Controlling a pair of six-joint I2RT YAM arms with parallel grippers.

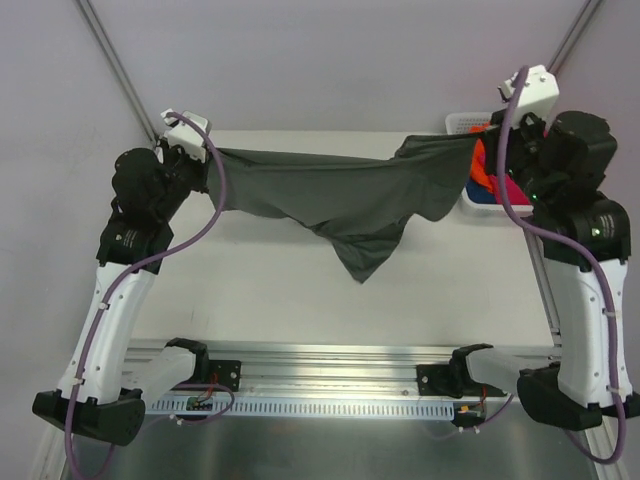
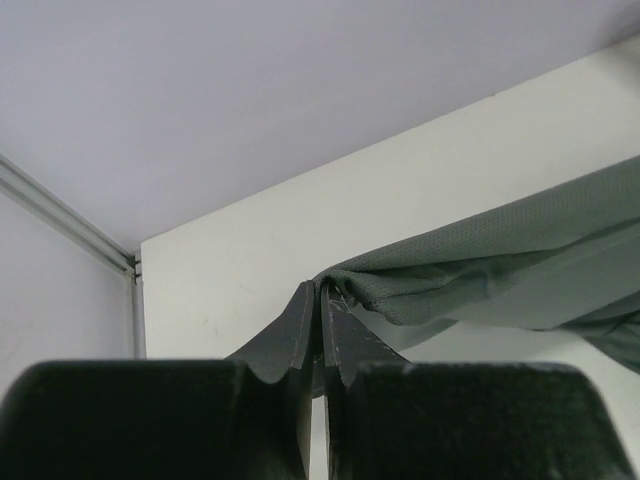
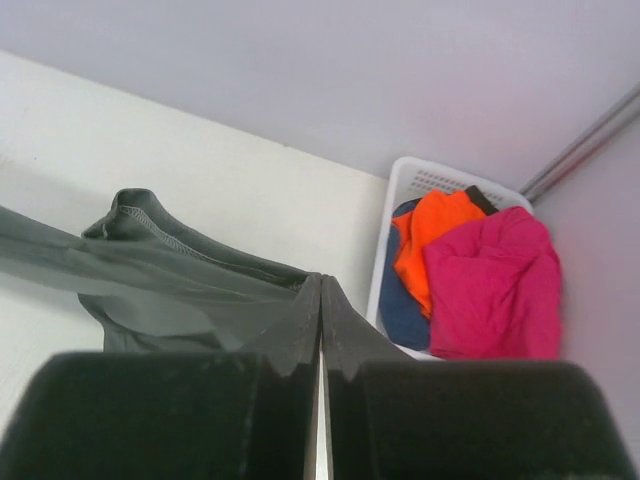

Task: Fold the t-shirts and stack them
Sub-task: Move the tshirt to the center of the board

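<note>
Surface (image 1: 250,290): white, matte, rectangular. Basket (image 1: 460,123): 1 white plastic lattice unit, upright, at the far right corner of the surface. Rail (image 1: 330,385): slotted aluminium, running left to right along the near edge. 2 thin metal rods slant against the pale lilac backdrop (image 1: 330,60): left strut (image 1: 115,65) and right strut (image 1: 578,32).

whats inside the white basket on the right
A magenta-pink t-shirt on top, an orange t-shirt beside it, a blue t-shirt lower. Anything beneath them is covered.
</note>
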